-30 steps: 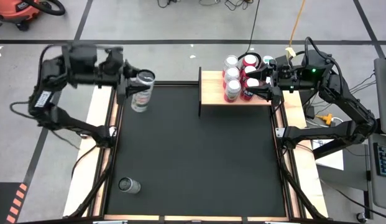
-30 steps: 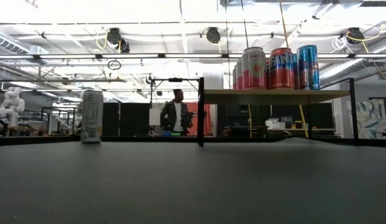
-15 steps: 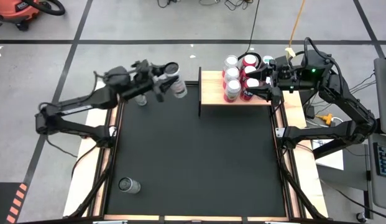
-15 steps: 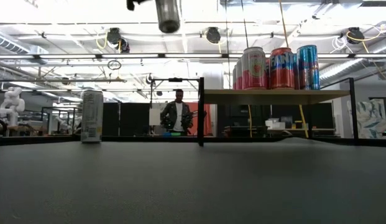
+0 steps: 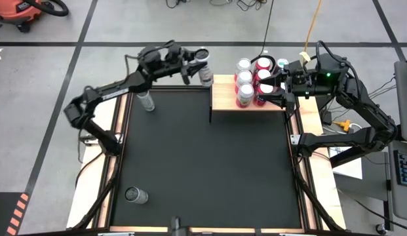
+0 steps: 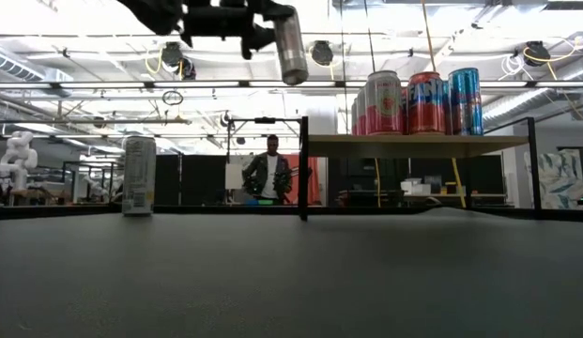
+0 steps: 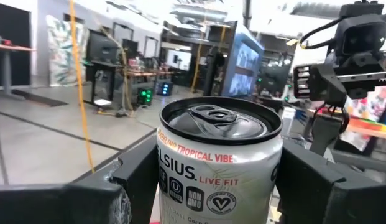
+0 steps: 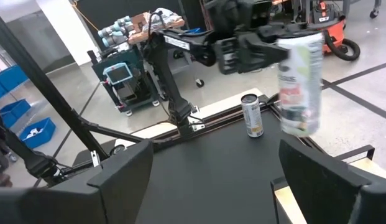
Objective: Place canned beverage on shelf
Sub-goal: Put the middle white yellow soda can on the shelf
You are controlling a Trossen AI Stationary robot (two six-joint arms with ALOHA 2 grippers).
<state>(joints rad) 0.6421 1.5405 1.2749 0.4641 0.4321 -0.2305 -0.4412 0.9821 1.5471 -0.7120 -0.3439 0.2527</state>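
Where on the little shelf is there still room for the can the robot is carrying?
The shelf is bare on its left part, between its black end post and the cluster of cans. The right part is crowded with those cans and the right hand. The left hand holds the silver can by that free end.

I count: shelf [image 5: 223, 99], one. Shelved cans [image 5: 244, 78], about eight, some hidden. Other cans, three: raised can [image 5: 204, 69], standing can [image 5: 146, 101], corner can [image 5: 135, 195]. Person [image 6: 269, 174], one.
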